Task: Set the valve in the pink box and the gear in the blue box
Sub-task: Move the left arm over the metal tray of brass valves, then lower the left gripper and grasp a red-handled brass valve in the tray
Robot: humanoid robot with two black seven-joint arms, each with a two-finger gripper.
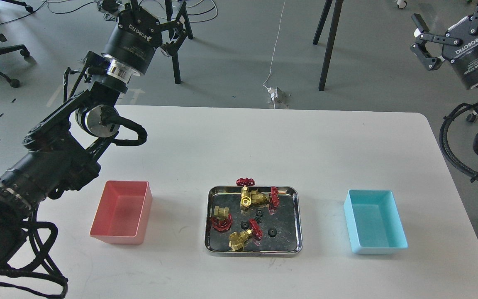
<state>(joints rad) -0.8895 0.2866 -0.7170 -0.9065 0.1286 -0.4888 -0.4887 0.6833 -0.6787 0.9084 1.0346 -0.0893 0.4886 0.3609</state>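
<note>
Several brass valves with red handwheels lie in a shiny steel tray (293, 249) at the middle front: one valve (245, 198) stands upright at the tray's back, another (222, 216) lies at the left, another (241, 238) at the front. Four tiny black gears lie among them, one gear (271, 231) toward the front right. The pink box (123, 211) stands empty left of the tray. The blue box (374, 222) stands empty to its right. My left gripper (154, 10) is raised beyond the table's back edge, left of the middle, open and empty. My right gripper (448, 18) is raised at the far right, open and empty.
The white table (264, 141) has its back edge behind the tray and a rounded right corner. Stand legs and a chair stand on the floor beyond it. A white cable with a plug (273, 93) lies near the back edge.
</note>
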